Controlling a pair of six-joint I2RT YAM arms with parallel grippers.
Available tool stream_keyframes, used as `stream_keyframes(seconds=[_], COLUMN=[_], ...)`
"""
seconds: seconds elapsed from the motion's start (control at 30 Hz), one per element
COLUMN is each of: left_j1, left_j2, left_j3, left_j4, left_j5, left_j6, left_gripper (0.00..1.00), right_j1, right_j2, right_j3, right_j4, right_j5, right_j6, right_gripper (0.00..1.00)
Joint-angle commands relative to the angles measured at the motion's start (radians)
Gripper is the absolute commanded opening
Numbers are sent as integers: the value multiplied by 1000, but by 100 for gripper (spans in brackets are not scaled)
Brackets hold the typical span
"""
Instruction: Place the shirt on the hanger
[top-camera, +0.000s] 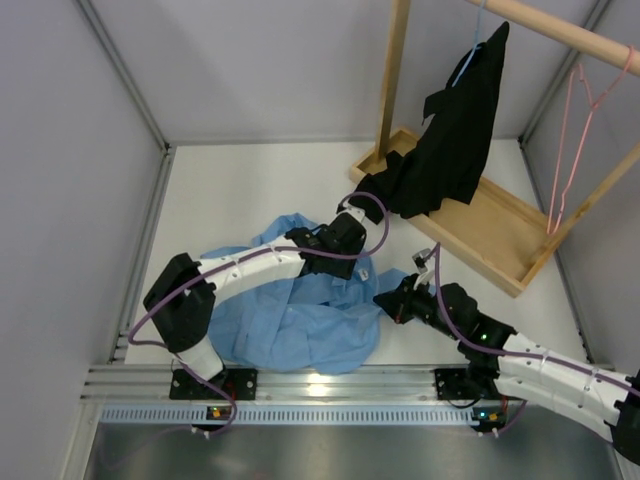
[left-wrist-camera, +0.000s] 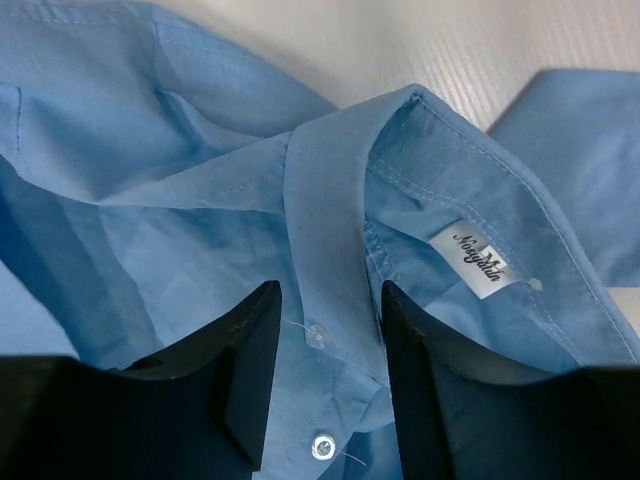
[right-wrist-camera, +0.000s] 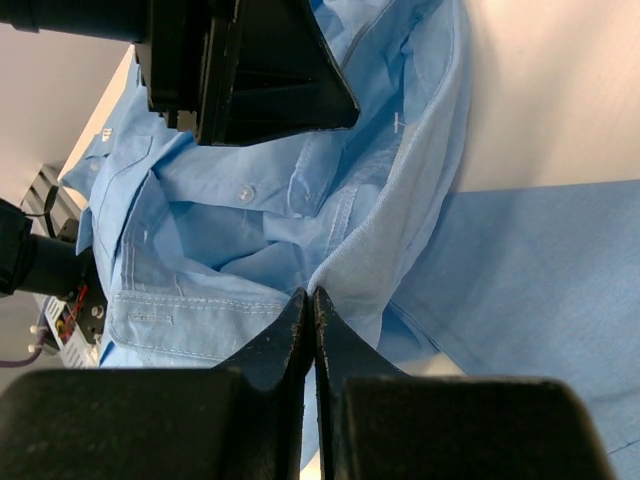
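Observation:
The light blue shirt (top-camera: 300, 325) lies crumpled on the table between the arms. In the left wrist view its collar with a white label (left-wrist-camera: 478, 258) and the button placket (left-wrist-camera: 320, 300) show. My left gripper (left-wrist-camera: 325, 335) is open, and its jaws straddle the placket just below the collar; it is over the shirt's right part in the top view (top-camera: 358, 258). My right gripper (right-wrist-camera: 310, 298) is shut on a fold of the shirt's edge near the collar, and shows in the top view (top-camera: 390, 298). The pink hanger (top-camera: 570, 150) hangs from the wooden rail at far right.
A wooden rack with a tray base (top-camera: 490, 235) stands at back right. A black garment (top-camera: 450, 140) on a light blue hanger hangs from its rail, draping onto the tray. Grey walls close in the table on the left, back and right.

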Motion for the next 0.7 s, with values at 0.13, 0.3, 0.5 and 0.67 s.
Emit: stream_keyframes(seconds=[0.13, 0.3, 0.5, 0.67], left_j1=[5, 5, 3, 3], left_j2=[44, 18, -117, -209], left_j3=[-2, 15, 81, 185], left_j4=[80, 126, 73, -102], left_j5=[-85, -116, -58, 14], left_j6=[-22, -16, 88, 133], left_gripper=[31, 0, 0, 0], right_j1=[12, 10, 10, 9], right_j2=[-29, -38, -9, 11], right_j3=[36, 28, 62, 163], right_j4=[9, 1, -75, -190], right_j5=[-14, -14, 49, 96], right_j6=[-34, -54, -81, -123], right_gripper=[0, 0, 17, 48])
